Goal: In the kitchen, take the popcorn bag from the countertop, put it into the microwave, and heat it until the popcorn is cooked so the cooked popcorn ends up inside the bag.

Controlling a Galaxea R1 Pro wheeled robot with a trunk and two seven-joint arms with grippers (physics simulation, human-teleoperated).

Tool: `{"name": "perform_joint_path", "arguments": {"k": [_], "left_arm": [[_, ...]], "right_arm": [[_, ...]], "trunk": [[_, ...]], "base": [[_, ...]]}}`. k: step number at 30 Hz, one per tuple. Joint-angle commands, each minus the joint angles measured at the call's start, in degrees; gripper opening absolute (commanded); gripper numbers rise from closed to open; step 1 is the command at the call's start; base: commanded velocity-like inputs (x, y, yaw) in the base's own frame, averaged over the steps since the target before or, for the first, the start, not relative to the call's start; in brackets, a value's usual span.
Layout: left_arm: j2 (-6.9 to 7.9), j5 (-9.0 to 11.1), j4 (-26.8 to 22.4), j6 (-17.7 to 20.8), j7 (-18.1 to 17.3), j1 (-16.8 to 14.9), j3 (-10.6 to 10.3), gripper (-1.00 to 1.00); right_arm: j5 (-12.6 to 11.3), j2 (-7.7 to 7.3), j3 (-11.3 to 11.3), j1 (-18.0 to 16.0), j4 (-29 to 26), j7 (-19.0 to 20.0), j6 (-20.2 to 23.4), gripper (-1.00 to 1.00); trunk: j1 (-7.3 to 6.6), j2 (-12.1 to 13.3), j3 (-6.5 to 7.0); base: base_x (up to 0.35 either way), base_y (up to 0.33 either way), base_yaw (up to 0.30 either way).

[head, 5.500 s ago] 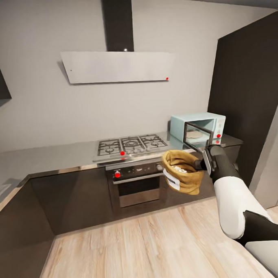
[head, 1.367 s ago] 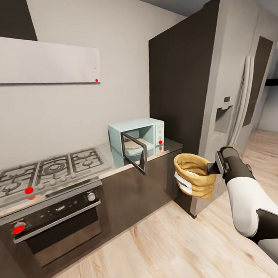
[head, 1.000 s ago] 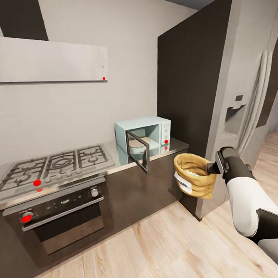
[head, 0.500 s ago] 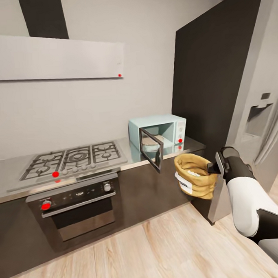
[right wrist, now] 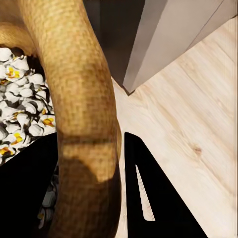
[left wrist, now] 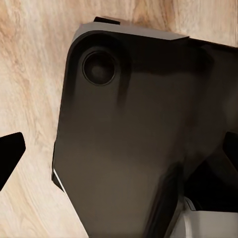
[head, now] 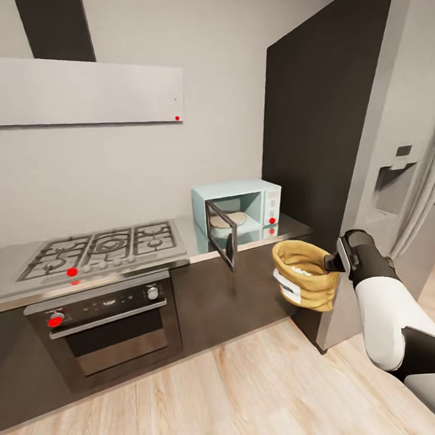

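- Kitchen run: grey countertop [head: 193,243] carries the microwave [head: 237,210] at 12 o'clock, door ajar.
- Right gripper [head: 330,261] is clamped on the rolled rim of the popcorn bag [head: 302,282], off the counter at 3 o'clock, popcorn [right wrist: 20,104] inside.
- Pickup done; loading and heating remain.
- Bag upright, mouth toward 12, long axis vertical.

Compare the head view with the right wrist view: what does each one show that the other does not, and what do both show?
Head view alone: the microwave with its door open on the countertop, the gas hob and the oven.
Right wrist view alone: the single popcorn pieces, white and yellow, close up.
Both: the popcorn bag with its rim in the right gripper, and the wooden floor.
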Motion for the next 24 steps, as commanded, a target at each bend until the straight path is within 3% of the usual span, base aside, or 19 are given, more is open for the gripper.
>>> {"name": "perform_joint_path", "arguments": {"k": [1, 24], "left_arm": [[-0.02, 0.35, -0.07, -0.15, 0.15, 0.0, 0.05, 1.0], [-0.02, 0.35, -0.01, -0.15, 0.18, 0.0, 0.1, 1.0]], "right_arm": [[-0.22, -0.02, -0.09, -0.04, -0.03, -0.07, 0.16, -1.0], [-0.26, 0.19, -0.05, -0.04, 1.36, -0.02, 0.16, -1.0]], "trunk": [[0.0, -0.04, -0.06], [0.0, -0.04, -0.06]], "base": [[0.0, -0.281, 0.0], [0.0, -0.279, 0.021]]}}
